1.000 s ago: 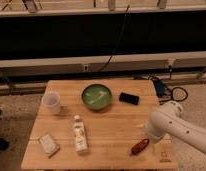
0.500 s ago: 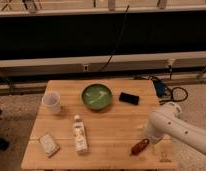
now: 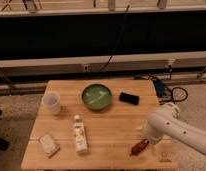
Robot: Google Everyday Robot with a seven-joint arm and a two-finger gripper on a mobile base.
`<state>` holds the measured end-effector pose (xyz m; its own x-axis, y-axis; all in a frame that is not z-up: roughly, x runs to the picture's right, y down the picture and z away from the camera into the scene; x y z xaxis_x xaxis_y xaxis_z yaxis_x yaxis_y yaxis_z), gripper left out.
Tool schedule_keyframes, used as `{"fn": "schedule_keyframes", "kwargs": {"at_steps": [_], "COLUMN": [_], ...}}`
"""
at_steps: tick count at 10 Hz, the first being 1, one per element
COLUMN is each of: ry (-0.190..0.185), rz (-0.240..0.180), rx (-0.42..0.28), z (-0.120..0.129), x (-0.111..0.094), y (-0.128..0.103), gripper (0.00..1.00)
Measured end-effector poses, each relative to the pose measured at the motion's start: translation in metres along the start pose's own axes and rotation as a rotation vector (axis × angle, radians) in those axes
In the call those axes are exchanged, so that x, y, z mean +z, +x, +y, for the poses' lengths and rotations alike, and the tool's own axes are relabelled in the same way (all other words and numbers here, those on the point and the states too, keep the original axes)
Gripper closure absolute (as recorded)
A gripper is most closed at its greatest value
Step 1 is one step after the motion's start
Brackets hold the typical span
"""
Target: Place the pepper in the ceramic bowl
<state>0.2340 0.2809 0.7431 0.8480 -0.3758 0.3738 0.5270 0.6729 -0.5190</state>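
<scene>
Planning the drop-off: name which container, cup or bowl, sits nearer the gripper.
The green ceramic bowl, back centre; the white cup stands farther left. The gripper is front right, by the pepper.

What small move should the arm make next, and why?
Probably settle the end effector, now right beside the pepper at the front right of the table, onto it for a grasp: the pepper lies on the table, far from the bowl.
</scene>
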Motion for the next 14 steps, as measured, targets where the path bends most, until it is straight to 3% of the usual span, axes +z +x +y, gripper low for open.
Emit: {"fn": "schedule_keyframes", "kwargs": {"at_steps": [12,14], "ry": [-0.020,-0.022], "rz": [-0.012,-0.014], "rx": [-0.046,-0.048], "z": [-0.002,-0.002], "x": [0.014,0.014], "y": [-0.009,-0.010], "gripper": [0.20,0.28]}}
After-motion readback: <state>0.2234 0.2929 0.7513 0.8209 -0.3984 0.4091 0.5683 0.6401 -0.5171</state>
